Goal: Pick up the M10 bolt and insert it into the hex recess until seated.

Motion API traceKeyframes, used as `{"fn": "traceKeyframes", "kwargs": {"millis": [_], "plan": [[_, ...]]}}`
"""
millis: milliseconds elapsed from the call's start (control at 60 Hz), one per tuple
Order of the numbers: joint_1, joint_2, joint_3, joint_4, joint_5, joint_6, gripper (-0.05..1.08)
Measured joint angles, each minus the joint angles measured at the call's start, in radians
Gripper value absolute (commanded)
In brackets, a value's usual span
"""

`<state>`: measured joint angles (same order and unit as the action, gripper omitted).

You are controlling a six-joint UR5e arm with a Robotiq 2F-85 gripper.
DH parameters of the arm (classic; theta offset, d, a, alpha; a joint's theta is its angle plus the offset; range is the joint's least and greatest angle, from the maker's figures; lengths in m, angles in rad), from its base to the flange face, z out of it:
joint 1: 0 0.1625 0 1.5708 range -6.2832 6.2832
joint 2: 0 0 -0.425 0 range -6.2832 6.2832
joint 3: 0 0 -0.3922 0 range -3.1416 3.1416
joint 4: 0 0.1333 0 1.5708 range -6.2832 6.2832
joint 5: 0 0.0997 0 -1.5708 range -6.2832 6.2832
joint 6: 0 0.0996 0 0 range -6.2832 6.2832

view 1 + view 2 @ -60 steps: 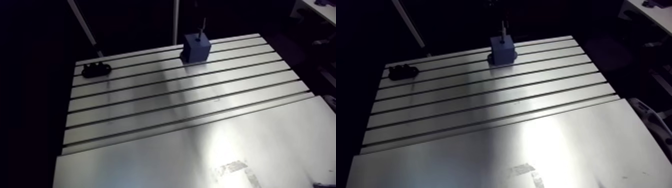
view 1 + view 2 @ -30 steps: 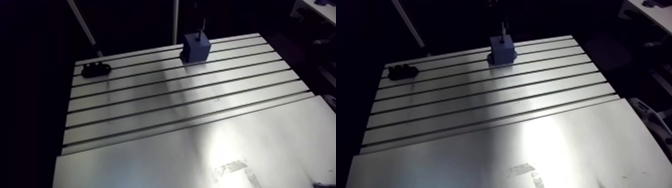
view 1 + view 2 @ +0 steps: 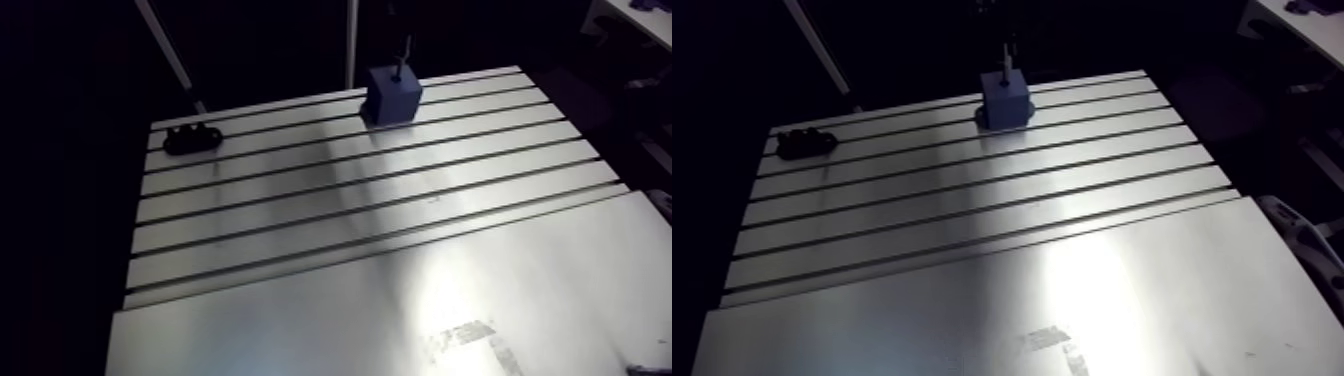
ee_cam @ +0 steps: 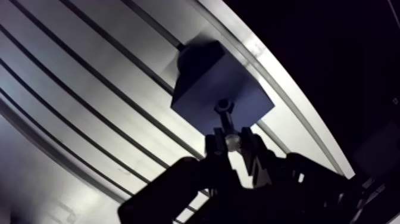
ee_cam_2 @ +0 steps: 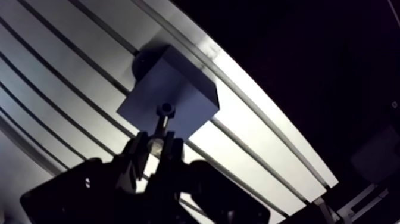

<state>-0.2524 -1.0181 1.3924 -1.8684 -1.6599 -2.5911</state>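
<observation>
Gripper: your gripper [image 4: 229,142] was clamped on the M10 bolt [image 4: 224,122], pinching its shank.
Bolt: upright, with its lower end at the hex recess [image 4: 222,106] on top of the blue block [image 4: 202,83], at the table's [image 3: 350,230] 12 o'clock end.
Seated?: couldn't tell.
Tip: I reckon you needed it plumb with the flats lined up, then a gentle straight push.

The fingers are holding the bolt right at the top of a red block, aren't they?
Not red: the block is blue, as the arm view shows. The rest stands: the fingers hold the bolt right at the block's top.
</observation>
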Motion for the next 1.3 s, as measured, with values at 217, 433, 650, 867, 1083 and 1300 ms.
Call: {"fn": "traceKeyframes", "kwargs": {"millis": [217, 433, 650, 867, 1083, 1300], "plan": [[0.001, 0.003, 0.000, -0.010, 0.001, 0.000, 1.00], [0.002, 0.008, 0.000, -0.012, 0.002, 0.000, 1.00], [0.001, 0.010, 0.002, -0.013, 0.006, -0.001, 1.00], [0.000, 0.012, 0.008, -0.014, 0.008, 0.000, 1.00], [-0.001, 0.013, 0.014, -0.020, 0.009, 0.001, 1.00], [-0.001, 0.013, 0.016, -0.026, 0.010, 0.001, 1.00]]}}
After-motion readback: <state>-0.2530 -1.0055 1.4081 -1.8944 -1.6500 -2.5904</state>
